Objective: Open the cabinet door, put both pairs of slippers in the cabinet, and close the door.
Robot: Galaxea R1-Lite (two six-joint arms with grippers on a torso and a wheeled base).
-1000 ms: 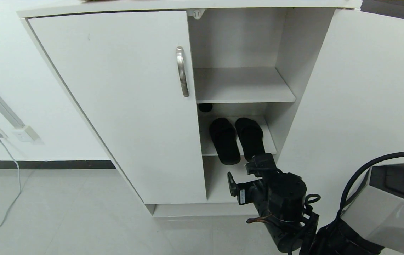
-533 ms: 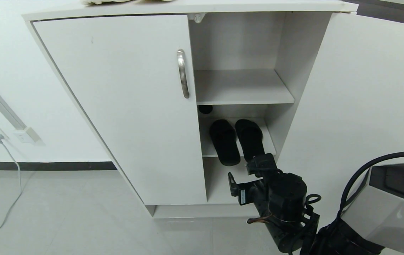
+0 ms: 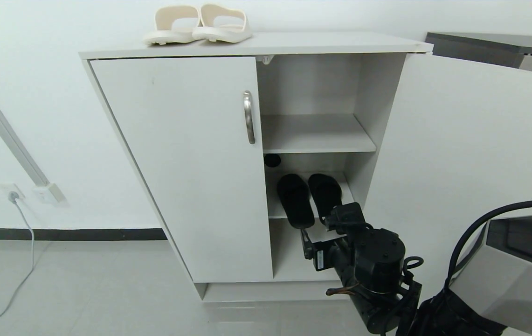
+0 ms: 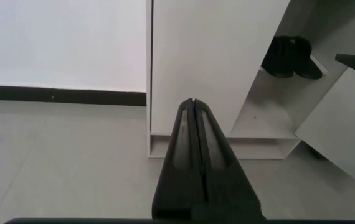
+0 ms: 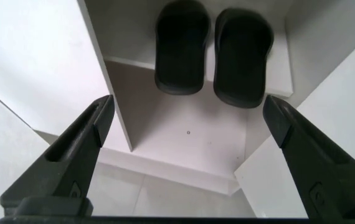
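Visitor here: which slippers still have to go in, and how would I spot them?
Find the white cabinet with its right door open. On its flat top, above the shut left door, lies a cream pair of slippers. Unlike the black pair on a shelf inside, they are pale and outside the cabinet.

Head camera: shifted as a whole over the last second, drawn back and raised; no move of the furniture itself.
Cabinet (image 3: 177, 163): smaller and lower in frame than before.
Cabinet top (image 3: 321, 43): newly in full sight.
Cream slippers (image 3: 198, 23): one pair, newly in sight on that top, high above and left of the right gripper (image 3: 324, 229).
Dark grey unit (image 3: 480, 46): more exposed, far above and right of that gripper.
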